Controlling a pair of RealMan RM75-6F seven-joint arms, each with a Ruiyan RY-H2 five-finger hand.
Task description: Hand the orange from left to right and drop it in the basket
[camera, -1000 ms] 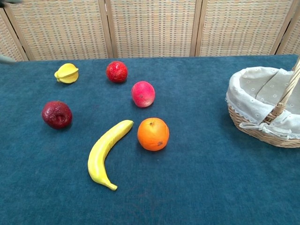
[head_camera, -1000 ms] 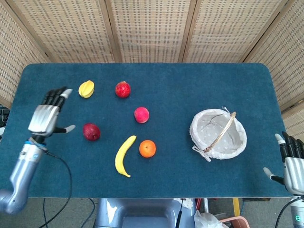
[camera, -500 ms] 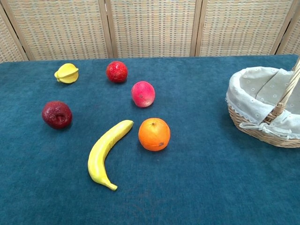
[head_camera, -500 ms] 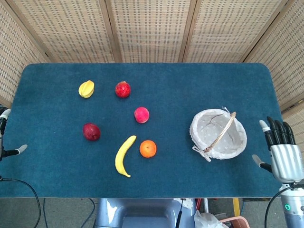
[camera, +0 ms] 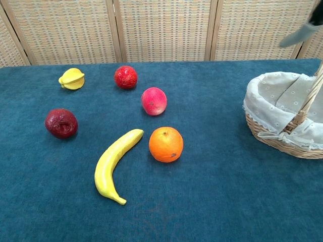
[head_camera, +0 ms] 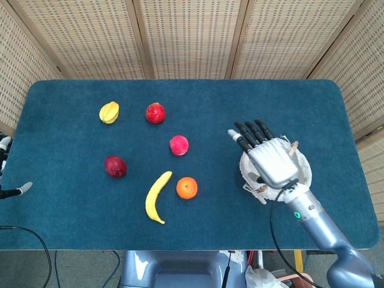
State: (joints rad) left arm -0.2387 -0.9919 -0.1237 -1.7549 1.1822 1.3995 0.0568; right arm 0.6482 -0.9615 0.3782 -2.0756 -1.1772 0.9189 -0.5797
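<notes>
Over the basket (head_camera: 305, 172) in the head view the right hand (head_camera: 271, 161) hovers with fingers (head_camera: 247, 133) apart and empty, likely waiting to receive; of the left hand (head_camera: 6, 174) only fingertips show at the left edge, apparently spread, well apart from the orange (head_camera: 186, 188). Low on the desk (camera: 222, 196) in the chest view lie one orange (camera: 166, 144) just right of one banana (camera: 114, 162), untouched, plus three red fruits, one yellow starfruit (camera: 71, 78) and one basket (camera: 282, 113).

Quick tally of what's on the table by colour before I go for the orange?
Yellow: 2, starfruit and banana
Red: 3, dark red fruit, red fruit, pink-red fruit
Orange: 1, orange
White-lined basket: 1
Total: 7
</notes>
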